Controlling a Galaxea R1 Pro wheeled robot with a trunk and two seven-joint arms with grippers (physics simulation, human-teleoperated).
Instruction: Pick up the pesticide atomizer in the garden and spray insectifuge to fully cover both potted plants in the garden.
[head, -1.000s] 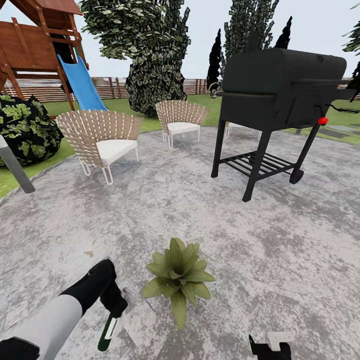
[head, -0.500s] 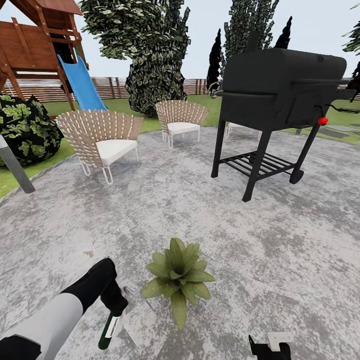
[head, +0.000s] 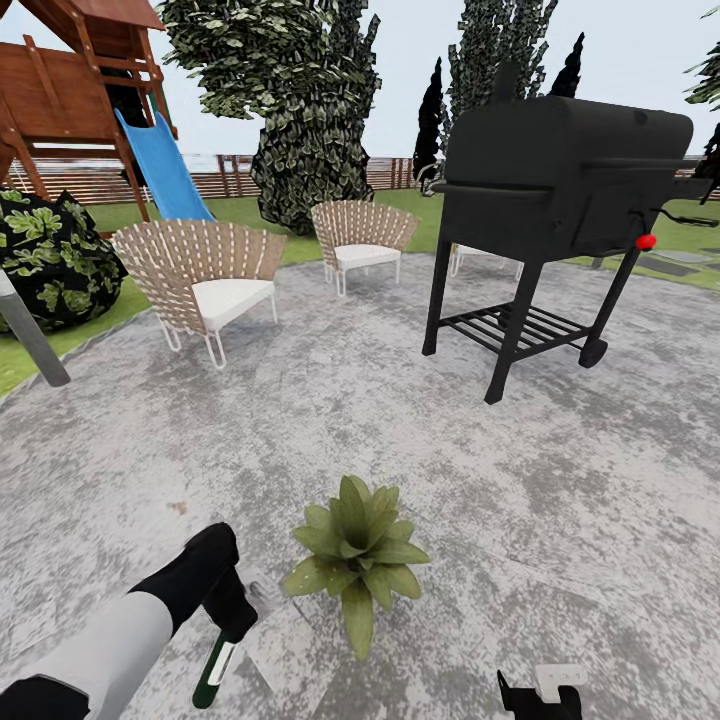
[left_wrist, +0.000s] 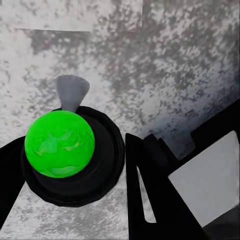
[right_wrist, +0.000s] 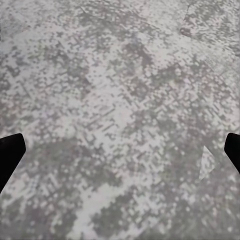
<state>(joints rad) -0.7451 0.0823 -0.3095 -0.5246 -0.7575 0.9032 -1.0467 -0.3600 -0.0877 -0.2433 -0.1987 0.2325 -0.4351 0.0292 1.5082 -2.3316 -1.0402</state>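
While the left gripper (head: 228, 622) has its fingers closed on the pesticide atomizer (head: 214, 670) just beside the potted plant (head: 355, 556), the downward-hanging bottle may spray the patio (head: 560, 480), missing the leaves.

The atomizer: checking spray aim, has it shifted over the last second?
Yes. The pesticide atomizer in the left gripper dropped slightly lower and tilted, judged against the unmoved potted plant.

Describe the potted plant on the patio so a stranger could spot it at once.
Start at the black grill on the round grey patio. Come toward the camera to the potted plant, a low rosette of broad, pointed green leaves. It is the sole greenery on the paving, beside the left hand holding the bottle.
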